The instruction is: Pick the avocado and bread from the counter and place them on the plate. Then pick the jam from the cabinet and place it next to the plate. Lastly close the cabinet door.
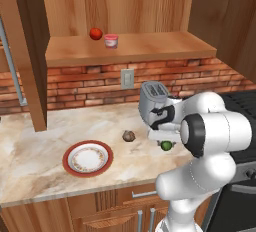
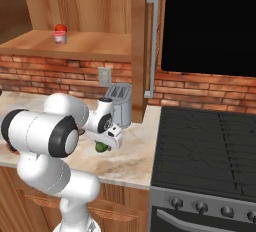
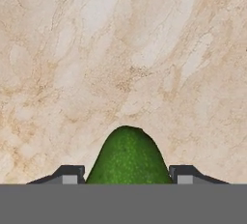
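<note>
Altogether, one avocado (image 1: 166, 145), one bread (image 1: 129, 136), one plate (image 1: 87, 159) and one jam (image 1: 111, 40) are being counted. At centre right of the left base view, the avocado is being gripped by the closed-in jaws over the bench (image 1: 40, 146).

The arm (image 1: 210, 141) was built of glossy white rounded links joined by dark, near-black joint rings. Its wrist carried a white housing with black trim. The gripper (image 3: 128, 174) ended in two small dark fingertips (image 3: 70, 174) with grey pads.
</note>
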### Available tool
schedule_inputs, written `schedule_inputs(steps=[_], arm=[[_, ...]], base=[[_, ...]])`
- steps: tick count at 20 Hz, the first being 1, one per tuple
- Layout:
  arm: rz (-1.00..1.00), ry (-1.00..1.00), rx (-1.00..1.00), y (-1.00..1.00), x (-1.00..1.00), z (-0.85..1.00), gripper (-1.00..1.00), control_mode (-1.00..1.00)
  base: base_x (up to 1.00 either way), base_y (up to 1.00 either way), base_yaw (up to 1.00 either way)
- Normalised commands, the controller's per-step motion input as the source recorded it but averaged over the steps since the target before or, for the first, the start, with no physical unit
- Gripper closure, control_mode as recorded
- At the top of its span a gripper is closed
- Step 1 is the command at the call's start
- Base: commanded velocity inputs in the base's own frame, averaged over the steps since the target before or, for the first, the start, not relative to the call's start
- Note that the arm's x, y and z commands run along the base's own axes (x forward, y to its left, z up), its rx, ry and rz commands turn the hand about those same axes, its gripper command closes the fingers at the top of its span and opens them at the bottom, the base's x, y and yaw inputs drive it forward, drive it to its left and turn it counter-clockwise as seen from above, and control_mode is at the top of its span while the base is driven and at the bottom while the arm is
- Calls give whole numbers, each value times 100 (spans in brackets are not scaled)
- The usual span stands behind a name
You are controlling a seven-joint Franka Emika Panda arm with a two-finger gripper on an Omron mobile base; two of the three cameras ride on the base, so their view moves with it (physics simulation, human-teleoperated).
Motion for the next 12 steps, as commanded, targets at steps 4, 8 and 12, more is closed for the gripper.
schedule_inputs(steps=[4,8,12], arm=[[-9,0,2,0,-16,1,100,-100],[-4,-2,1,7,-30,45,100,-100],[0,0,0,35,-41,65,100,-100]], base=[[0,0,0],[0,0,0],[0,0,0]])
